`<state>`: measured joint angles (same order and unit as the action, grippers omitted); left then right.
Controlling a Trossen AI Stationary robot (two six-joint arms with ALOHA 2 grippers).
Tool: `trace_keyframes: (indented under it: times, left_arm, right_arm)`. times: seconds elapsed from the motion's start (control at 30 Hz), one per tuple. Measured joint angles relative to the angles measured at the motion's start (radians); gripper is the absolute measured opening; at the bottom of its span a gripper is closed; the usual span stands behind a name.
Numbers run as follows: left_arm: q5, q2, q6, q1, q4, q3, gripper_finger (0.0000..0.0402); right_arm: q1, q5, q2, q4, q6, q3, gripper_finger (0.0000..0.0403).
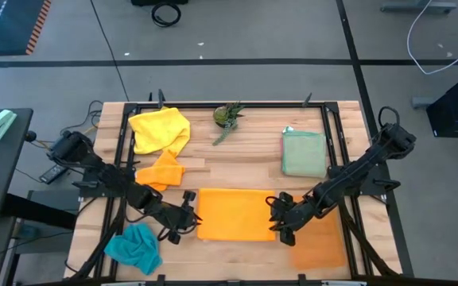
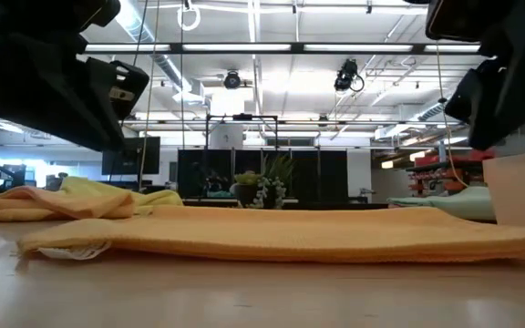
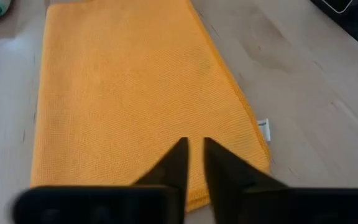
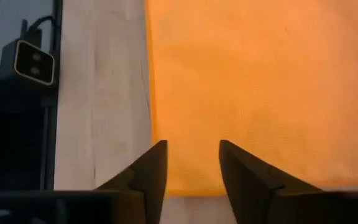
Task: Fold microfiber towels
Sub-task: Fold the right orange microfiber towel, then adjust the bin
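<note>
A folded orange towel (image 1: 235, 214) lies flat on the table's near middle; it also shows in the low view (image 2: 281, 239). My left gripper (image 1: 186, 215) hovers over its left end (image 3: 166, 180), fingers only a narrow gap apart. My right gripper (image 1: 280, 219) hovers over its right end (image 4: 241, 174), open. In the low view both grippers sit above the cloth, clear of it. A yellow towel (image 1: 159, 129), a small orange one (image 1: 162, 171), a teal one (image 1: 133, 246) and a pale green one (image 1: 303, 152) lie apart.
A translucent orange mat (image 1: 318, 240) lies flat just right of the folded towel, under my right arm. A small green plant (image 1: 229, 117) stands at the far middle. Black frame rails (image 1: 122, 151) run along the table's left and right sides.
</note>
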<state>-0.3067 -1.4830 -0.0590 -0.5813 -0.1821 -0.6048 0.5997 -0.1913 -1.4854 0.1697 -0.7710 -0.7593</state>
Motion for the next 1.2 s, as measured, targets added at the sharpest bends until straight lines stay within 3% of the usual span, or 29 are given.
trace_keyframes:
  times: [0.07,0.23,0.4,0.57,0.73,0.93,1.07,1.2]
  left_arm:
    - [0.001,-0.008,-0.006,0.013,-0.008,0.0,0.0013]
    - [0.024,-0.095,0.027,0.078,-0.082,0.0,0.0009]
    - [0.088,-0.129,0.04,0.159,-0.034,-0.001,0.0008]
    - [0.118,-0.127,0.037,0.199,0.011,0.0,0.0005]
    - [0.128,-0.125,0.052,0.198,0.015,0.0,0.0005]
    - [0.126,-0.089,0.047,0.209,0.033,0.0,0.0008]
    - [0.125,-0.075,0.045,0.209,0.031,-0.001,0.0005]
    - [0.124,-0.072,0.037,0.209,0.032,0.001,0.0009]
  right_arm:
    - [-0.008,0.005,-0.016,-0.018,0.031,0.0,0.0116]
    - [-0.037,0.084,-0.118,-0.065,0.089,-0.001,0.0012]
    - [-0.09,0.099,-0.209,-0.062,0.099,0.0,0.0007]
    - [-0.142,0.112,-0.206,-0.055,0.095,-0.002,0.0004]
    - [-0.138,0.123,-0.097,-0.028,0.121,0.001,0.0003]
    - [-0.154,0.026,0.14,0.086,0.138,-0.001,0.0003]
    - [-0.176,-0.057,0.284,0.386,0.02,-0.002,0.0002]
    - [-0.178,-0.027,0.336,0.695,-0.164,-0.002,0.0002]
